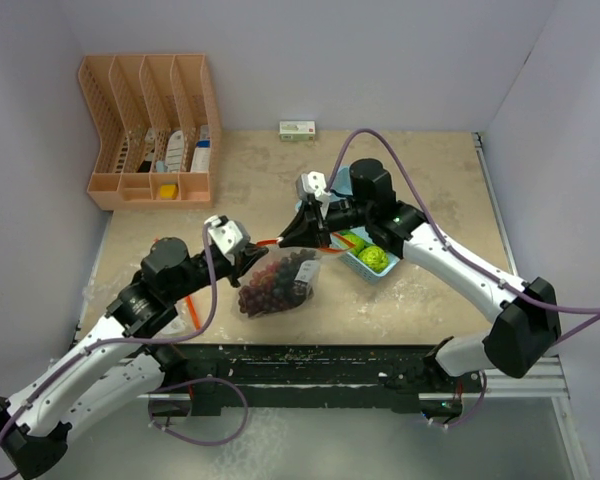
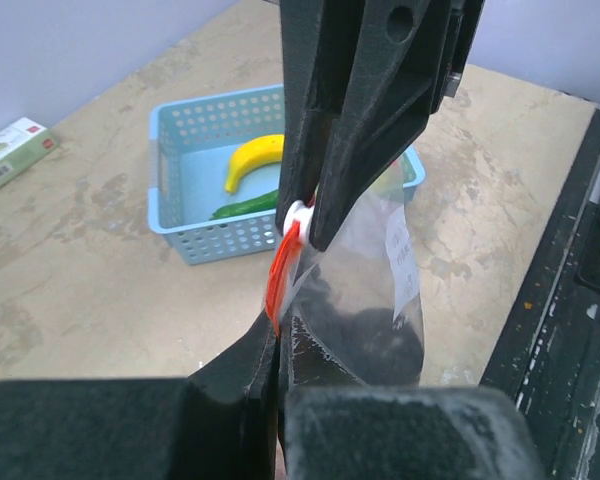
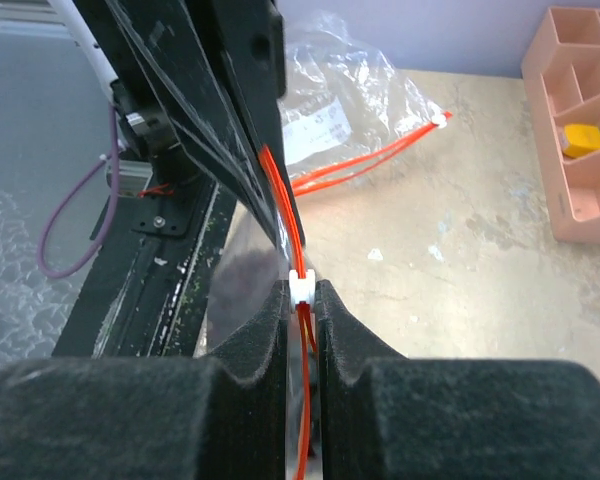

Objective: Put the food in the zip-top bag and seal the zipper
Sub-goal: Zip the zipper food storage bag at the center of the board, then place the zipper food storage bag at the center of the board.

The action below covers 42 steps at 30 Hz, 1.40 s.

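Observation:
A clear zip-top bag (image 1: 280,285) with an orange zipper hangs between my two grippers, with a dark red-purple grape bunch (image 1: 270,288) inside. My left gripper (image 1: 250,256) is shut on the bag's zipper end (image 2: 274,300). My right gripper (image 1: 305,230) is shut on the white slider (image 3: 301,287), which also shows in the left wrist view (image 2: 297,212). The grapes show dark through the plastic (image 2: 370,335). A yellow banana (image 2: 252,158) and a long green vegetable (image 2: 245,205) lie in the light-blue basket (image 2: 185,235). Bumpy lime-green fruits (image 1: 374,258) lie in that basket (image 1: 362,268).
A second, empty clear bag (image 3: 345,95) with an orange zipper lies on the table behind the left arm. A pink organizer (image 1: 150,125) stands at the back left. A small green-and-white box (image 1: 297,129) lies by the back wall. The table's front edge is just below the bag.

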Each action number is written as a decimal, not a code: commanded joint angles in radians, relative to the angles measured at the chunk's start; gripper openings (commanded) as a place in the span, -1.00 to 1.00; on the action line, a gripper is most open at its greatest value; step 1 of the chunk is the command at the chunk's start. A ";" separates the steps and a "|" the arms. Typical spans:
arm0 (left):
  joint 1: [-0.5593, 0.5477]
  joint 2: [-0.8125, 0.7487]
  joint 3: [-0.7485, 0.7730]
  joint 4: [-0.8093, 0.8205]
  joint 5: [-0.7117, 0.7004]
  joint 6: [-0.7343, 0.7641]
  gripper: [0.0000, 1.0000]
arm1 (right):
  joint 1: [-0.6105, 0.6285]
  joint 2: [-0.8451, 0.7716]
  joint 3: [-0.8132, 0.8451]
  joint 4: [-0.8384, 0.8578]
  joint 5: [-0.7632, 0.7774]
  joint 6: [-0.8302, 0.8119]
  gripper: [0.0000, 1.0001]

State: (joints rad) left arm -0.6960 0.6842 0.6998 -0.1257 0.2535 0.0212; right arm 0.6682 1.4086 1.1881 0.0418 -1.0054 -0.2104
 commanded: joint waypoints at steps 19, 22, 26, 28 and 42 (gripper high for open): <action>0.001 -0.279 0.129 0.067 -0.967 0.073 -1.00 | -0.172 0.027 -0.046 -0.065 0.001 -0.062 -1.00; 0.003 -0.270 0.121 0.065 -0.960 0.061 -1.00 | -0.174 0.040 -0.041 -0.038 0.040 -0.019 -0.88; 0.001 -0.208 0.115 0.066 -0.941 0.032 -1.00 | -0.175 0.049 -0.023 -0.001 0.122 0.077 -0.06; 0.001 -0.161 0.116 0.091 -0.932 0.017 -1.00 | -0.175 0.040 -0.006 0.008 0.172 0.131 0.35; 0.097 0.219 0.187 0.344 -0.947 -0.022 -0.48 | -0.174 -0.027 -0.044 0.130 0.338 0.306 0.79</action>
State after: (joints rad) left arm -0.6655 0.8902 0.7963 0.0509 -0.6914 0.0563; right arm 0.4942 1.4197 1.1477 0.0662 -0.6994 0.0360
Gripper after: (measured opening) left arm 0.112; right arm 0.889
